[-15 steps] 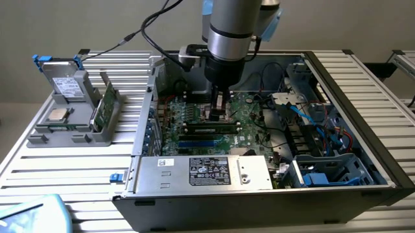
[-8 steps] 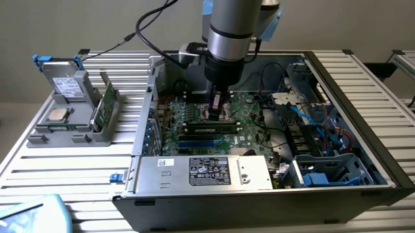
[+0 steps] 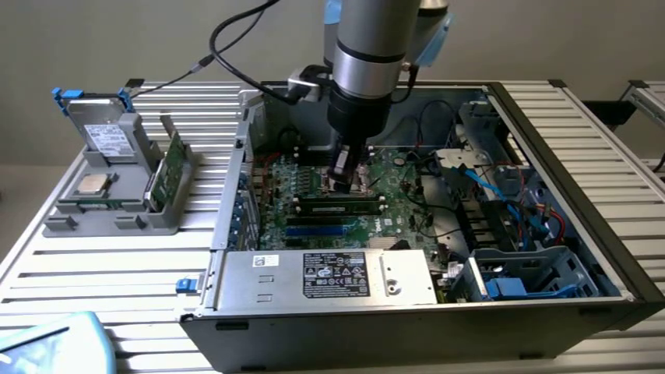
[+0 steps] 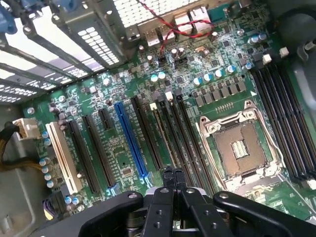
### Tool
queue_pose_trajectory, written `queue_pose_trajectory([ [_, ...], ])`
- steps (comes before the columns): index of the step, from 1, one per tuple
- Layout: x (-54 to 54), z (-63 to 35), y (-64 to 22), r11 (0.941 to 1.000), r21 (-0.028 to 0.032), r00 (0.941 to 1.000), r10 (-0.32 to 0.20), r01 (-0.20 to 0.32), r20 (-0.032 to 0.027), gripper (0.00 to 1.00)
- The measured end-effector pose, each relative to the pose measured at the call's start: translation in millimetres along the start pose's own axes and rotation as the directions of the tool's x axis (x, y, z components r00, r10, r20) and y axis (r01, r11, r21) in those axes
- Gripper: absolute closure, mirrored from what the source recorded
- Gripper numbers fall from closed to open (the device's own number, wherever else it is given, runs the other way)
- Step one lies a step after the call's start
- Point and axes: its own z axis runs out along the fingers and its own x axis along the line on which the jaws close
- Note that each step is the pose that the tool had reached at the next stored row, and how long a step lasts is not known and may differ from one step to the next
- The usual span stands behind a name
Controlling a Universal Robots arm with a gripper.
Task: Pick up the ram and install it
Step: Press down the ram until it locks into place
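Where hand [image 3: 341, 185] hangs, ram [image 3: 336, 207] slotted, lying crosswise

Print on the power supply label [image 3: 336, 274] is too small to read; the edge cuts off a pale blue object [image 3: 47, 343].

Work surface and surroundings. A table [image 3: 104, 265] of ribbed, silver-grey aluminium slats spans the foreground and extends to both sides of the exterior view. Behind it stands a plain, unmarked beige-grey wall [image 3: 124, 39]. At the exterior view's right edge, a second slatted metal frame [image 3: 652, 97] sits just beyond the table. Lighting is soft and even, casting only faint shadows.
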Motion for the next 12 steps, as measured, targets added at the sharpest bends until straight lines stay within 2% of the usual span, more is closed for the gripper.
queue_pose_trajectory([
  [4,0.0,0.0,0.0,0.9978,-0.0021,0.9978,0.066,-0.066,0.0054,0.89],
  [9,-0.1,0.1,0.0,0.9893,-0.0049,0.9892,0.146,-0.146,0.0113,0.89],
  [12,0.0,0.0,-0.1,0.9838,-0.0017,0.9837,0.179,-0.179,0.0068,0.89],
])
